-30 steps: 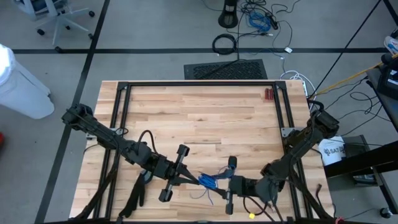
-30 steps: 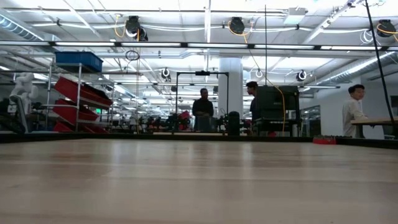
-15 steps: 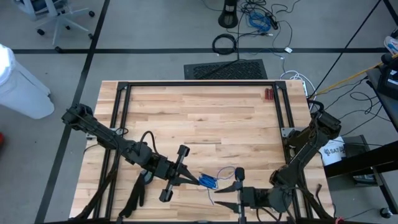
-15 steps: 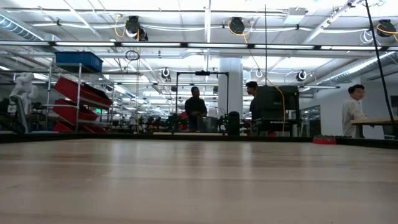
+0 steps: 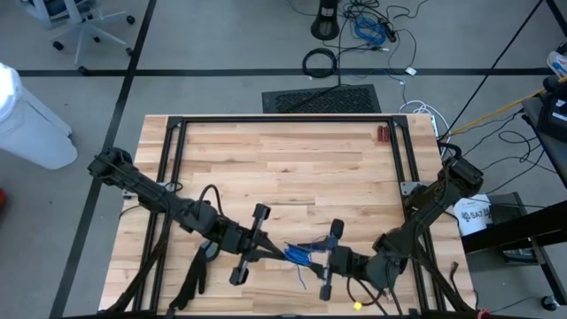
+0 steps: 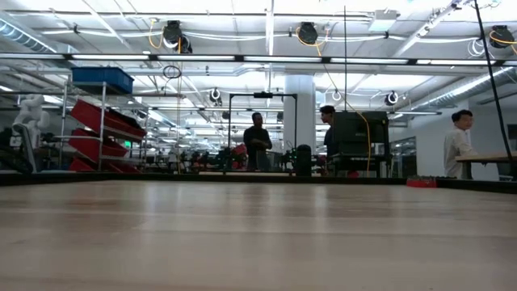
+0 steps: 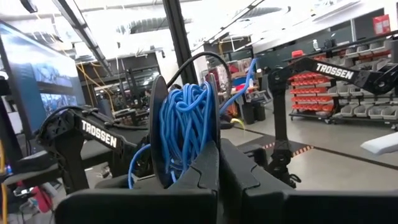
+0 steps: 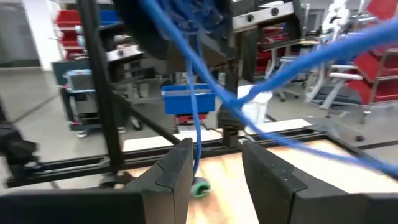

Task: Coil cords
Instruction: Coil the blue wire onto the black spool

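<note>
Pinching the blue cord (image 7: 186,127) bundle, my left gripper (image 5: 282,254) stays clamped near the table's (image 5: 283,168) front edge. My right gripper (image 8: 214,165) gapes beside it, a strand apparently passing between its fingers unheld.

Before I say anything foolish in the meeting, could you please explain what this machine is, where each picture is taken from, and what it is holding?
It is a robot with two dark arms working at a wooden table, each ending in a two-finger gripper. The overhead picture looks straight down on both arms. The low picture looks level across the tabletop into the room, where people stand far off; no arm shows there. The other two come from cameras on the wrists.

Near the table's front edge, the left gripper is shut on a spool of blue cord, wound between dark discs. The right gripper faces it with its fingers apart, and loose strands of the cord hang in front of them; I cannot tell whether it grips any. A small red object lies at the far right corner.
</note>
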